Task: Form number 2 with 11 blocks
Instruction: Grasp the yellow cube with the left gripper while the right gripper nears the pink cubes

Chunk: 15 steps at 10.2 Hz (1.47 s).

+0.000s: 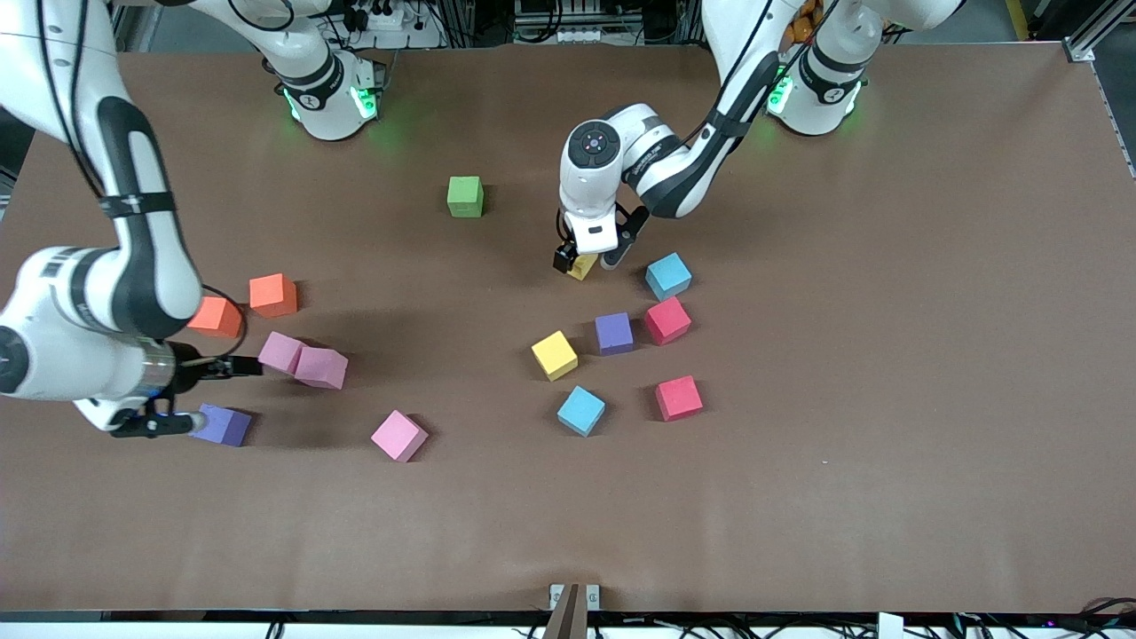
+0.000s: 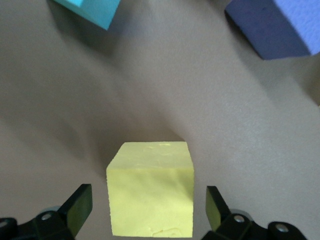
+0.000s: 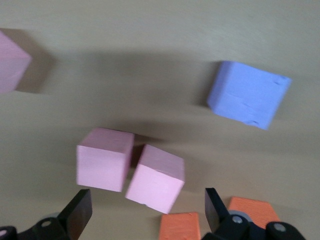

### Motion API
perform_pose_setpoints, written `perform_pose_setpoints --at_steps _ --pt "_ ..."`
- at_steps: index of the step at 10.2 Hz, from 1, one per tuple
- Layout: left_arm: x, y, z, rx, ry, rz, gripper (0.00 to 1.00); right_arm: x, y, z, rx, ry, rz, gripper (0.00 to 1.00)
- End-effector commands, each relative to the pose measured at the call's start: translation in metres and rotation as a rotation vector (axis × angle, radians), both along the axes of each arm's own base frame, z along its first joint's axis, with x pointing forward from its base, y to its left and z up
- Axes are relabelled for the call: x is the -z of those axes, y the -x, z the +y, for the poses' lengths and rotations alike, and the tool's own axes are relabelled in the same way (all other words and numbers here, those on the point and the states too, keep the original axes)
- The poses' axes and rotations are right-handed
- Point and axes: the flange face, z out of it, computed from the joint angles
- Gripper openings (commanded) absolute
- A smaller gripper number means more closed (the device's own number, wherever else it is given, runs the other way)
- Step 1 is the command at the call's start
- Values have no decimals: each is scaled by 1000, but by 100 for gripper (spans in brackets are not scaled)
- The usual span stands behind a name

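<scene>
No number 2 shows; the blocks lie scattered. My left gripper [image 1: 586,260] is open and low around a yellow block [image 1: 583,266]. In the left wrist view the block [image 2: 150,170] sits between the fingers [image 2: 77,207] with a gap on each side. My right gripper [image 1: 200,395] is open and empty, well above the table between two touching pink blocks [image 1: 302,360] and a purple block [image 1: 222,425]. The right wrist view shows the pink pair [image 3: 130,167], the purple block [image 3: 248,94] and two orange blocks [image 3: 181,226].
Near the left gripper lie light blue [image 1: 667,276], red [image 1: 667,320], purple [image 1: 614,333], yellow [image 1: 554,355], light blue [image 1: 581,411] and red [image 1: 679,398] blocks. A green block [image 1: 465,196] sits nearer the bases. Two orange blocks [image 1: 272,295] and a lone pink block [image 1: 398,436] lie toward the right arm's end.
</scene>
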Motion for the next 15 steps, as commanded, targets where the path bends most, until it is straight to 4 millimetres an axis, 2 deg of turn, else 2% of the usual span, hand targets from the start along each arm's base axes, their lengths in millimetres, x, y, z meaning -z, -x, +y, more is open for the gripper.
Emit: perform_pose_setpoints --at_steps 1,3,4,5,6,7,9,11,13,14,15 --pt "10 5 -2 0 -3 -21 100 -15 -5 47 -55 -12 -24 100" --pt "12 5 -2 -3 -6 -22 99 -27 -9 96 -127 -9 -57 100" --pt "11 5 -2 -18 -5 -22 74 -28 -10 104 -123 -5 -67 100" --pt "11 5 -3 -32 -4 -21 43 -28 -11 107 -122 -8 -76 100" --pt "11 4 -2 -52 -6 -20 24 -31 -11 108 -121 -12 -86 100" --pt "10 5 -3 -79 -6 -18 11 -33 -11 112 -125 -15 -86 100" --pt "-2 3 -6 -158 4 -20 10 -40 -7 149 -181 -21 -102 100" --pt "-17 7 -16 -236 25 -27 10 -46 -10 167 -204 -23 -142 100" --pt "-27 23 -36 -308 46 -23 10 -41 -10 159 -210 -15 -133 100" --pt "-31 35 -53 -327 62 -15 10 -37 -7 146 -195 -13 -115 100" --pt "-26 47 -67 -363 64 -3 10 -34 -6 121 -195 -21 -86 100"
